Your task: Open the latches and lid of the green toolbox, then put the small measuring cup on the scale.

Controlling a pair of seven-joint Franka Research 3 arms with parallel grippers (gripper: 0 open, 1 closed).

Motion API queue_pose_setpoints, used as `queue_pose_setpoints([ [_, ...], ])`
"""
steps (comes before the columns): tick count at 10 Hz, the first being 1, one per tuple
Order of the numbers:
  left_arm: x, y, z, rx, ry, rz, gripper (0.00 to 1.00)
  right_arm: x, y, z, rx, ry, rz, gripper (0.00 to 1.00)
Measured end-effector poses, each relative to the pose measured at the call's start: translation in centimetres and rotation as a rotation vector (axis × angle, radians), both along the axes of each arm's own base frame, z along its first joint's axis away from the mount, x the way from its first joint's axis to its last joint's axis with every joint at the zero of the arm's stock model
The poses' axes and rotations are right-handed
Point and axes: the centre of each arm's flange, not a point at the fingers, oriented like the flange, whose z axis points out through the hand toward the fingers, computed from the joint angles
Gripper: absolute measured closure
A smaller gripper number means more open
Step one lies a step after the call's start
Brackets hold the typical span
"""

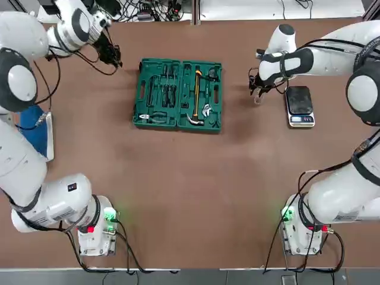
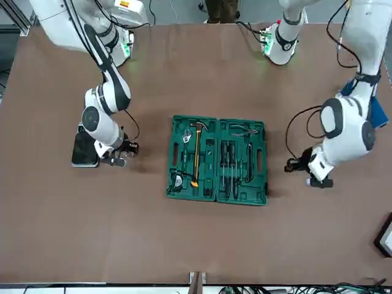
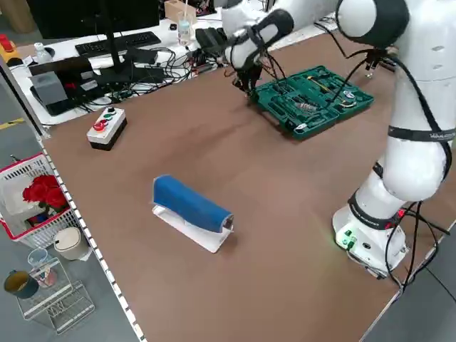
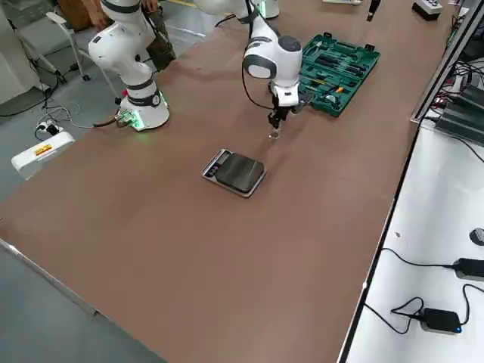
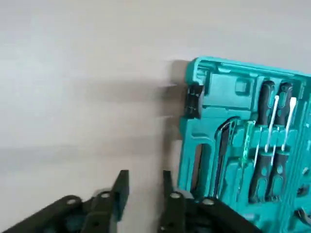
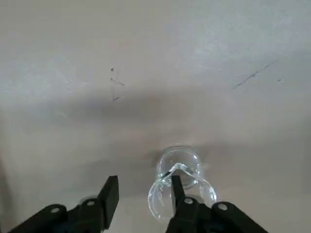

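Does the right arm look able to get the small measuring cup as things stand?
Probably yes. The right pincer hangs right at the small measuring cup, one finger at its rim, fingers apart, bare table around it. The scale sits just beside.

From overhead we look straight down, arm bases at the bottom; from across the table we face them. Both share the green toolbox (image 1: 179, 94), as do our raised side views. Our wrist views sit close: one over the toolbox corner, one over what seems the small measuring cup (image 6: 178, 187).
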Motion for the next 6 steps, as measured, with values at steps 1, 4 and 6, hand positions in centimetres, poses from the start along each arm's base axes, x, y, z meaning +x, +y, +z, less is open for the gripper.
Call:
queue_pose_setpoints([
  [1,0.1,0.6,2.7,0.023,0.026,0.020,0.44,0.1,-0.2,0.0,-0.002,-0.001,-0.002,0.54],
  [4,-0.6,-0.9,10.6,0.218,0.015,0.140,0.01,0.1,-0.3,-0.1,-0.003,-0.001,-0.003,0.74],
  [6,-1.4,-0.7,15.1,0.245,0.028,0.169,0.00,0.1,-0.3,-0.1,-0.003,-0.003,-0.003,0.81],
])
